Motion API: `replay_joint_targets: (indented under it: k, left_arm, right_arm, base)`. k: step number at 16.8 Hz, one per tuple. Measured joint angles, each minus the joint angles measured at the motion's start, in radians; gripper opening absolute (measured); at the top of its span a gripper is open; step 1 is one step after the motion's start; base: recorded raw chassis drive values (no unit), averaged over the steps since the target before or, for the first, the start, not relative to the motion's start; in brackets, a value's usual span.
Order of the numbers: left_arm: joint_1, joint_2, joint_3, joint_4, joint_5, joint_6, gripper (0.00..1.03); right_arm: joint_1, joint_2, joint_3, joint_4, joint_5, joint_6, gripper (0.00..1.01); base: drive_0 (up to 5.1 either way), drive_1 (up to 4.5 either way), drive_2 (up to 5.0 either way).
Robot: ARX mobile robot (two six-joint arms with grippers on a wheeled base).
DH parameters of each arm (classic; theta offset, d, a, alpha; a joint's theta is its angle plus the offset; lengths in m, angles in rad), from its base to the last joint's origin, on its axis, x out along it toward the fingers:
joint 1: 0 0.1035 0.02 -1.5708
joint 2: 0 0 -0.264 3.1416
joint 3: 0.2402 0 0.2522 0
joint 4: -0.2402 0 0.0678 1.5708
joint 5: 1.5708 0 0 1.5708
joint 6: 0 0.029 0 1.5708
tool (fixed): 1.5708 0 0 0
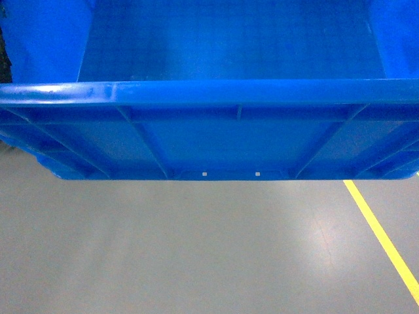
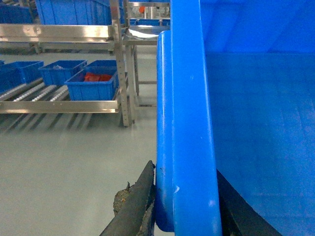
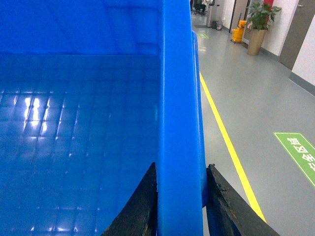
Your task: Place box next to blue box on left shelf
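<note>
Crate aloft, both rims pinched

Box (image 1: pixel 216 137) hangs over bare floor (image 1: pixel 196 248), inside ridged in a grid. Left gripper (image 2: pixel 184 206) and right gripper (image 3: pixel 179 206) clamp opposite rims. Left shelf (image 2: pixel 59 105) stands well apart, small crates (image 2: pixel 91 83) on its rollers.

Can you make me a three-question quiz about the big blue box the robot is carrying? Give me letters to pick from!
1. Where is the box?
A. on a shelf
B. held up above the floor
C. upside down on the floor

2. What colour is the line on the floor?
A. yellow
B. red
C. white

3. What is the right gripper doing?
A. hanging open
B. holding a cup
C. pinching the box's rim

Answers:
1 B, floor shows beneath the box.
2 A, the stripe is yellow.
3 C, its fingers sit on both sides of the rim.
</note>
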Motion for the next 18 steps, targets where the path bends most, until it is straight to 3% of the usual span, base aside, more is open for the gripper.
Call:
replay_joint_targets:
  k: [18]
  left_arm:
    - [0.0, 0.0, 0.0, 0.0, 0.0, 0.0, 0.2]
  right_arm:
    - [0.0, 0.0, 0.0, -0.002, 0.0, 0.0, 0.21]
  base:
    - [0.3, 4.58, -4.0]
